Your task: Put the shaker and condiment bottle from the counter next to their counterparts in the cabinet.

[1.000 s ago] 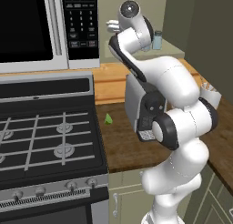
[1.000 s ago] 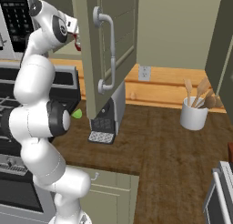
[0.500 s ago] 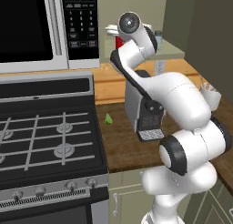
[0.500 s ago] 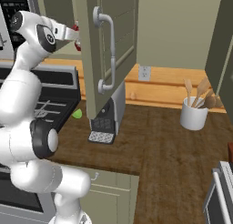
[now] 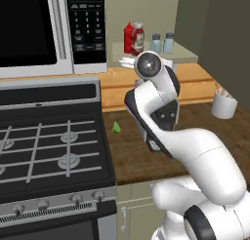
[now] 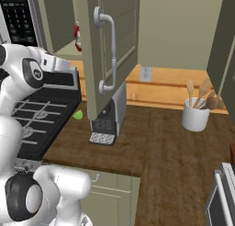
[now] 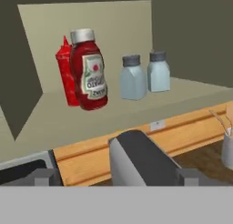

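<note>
With jaws spread wide and holding nothing, gripper (image 7: 116, 182) is facing the squat red white-capped condiment bottle (image 7: 88, 69) standing upright ahead on the pale cabinet shelf (image 7: 136, 110), beside both blue shakers

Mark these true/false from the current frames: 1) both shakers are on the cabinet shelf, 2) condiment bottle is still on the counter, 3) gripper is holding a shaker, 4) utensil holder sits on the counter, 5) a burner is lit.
1) True. Both shakers stand side by side on the cabinet shelf.
2) False. The condiment bottle stands on the shelf, just in front of the red squeeze bottle.
3) False. The gripper holds nothing; its jaws stand open.
4) True. The white utensil holder with wooden utensils sits on the wood counter.
5) False. The stove shows no flame.
</note>
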Robot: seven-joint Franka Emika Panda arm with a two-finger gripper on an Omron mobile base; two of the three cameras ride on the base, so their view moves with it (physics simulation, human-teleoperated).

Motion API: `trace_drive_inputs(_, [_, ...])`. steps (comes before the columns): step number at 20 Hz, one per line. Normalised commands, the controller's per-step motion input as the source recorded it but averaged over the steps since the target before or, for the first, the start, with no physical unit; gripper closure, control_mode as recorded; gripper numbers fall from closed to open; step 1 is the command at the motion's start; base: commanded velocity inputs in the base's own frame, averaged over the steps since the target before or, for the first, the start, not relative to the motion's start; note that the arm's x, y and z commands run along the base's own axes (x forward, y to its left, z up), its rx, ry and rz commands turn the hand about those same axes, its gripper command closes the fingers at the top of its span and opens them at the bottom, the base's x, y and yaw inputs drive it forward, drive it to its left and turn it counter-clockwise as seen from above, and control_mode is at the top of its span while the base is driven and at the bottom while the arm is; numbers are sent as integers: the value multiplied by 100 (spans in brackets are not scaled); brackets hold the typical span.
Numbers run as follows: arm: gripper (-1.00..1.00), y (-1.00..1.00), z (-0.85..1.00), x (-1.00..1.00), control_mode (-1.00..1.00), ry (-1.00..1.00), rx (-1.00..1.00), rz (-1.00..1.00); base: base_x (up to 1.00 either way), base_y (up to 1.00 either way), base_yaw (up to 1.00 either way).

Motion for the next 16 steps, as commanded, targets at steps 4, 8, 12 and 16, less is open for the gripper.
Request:
trace_drive_inputs(4, [-100,0,-75,-100,-100,0,4,0,0,0,0])
trace_drive_inputs(8, [-100,0,-81,-100,-100,0,0,0,0,0,0])
trace_drive_inputs(12, [-100,0,-83,-100,-100,0,0,0,0,0,0])
trace_drive_inputs(16, [-100,0,-78,-92,-100,0,0,0,0,0,0])
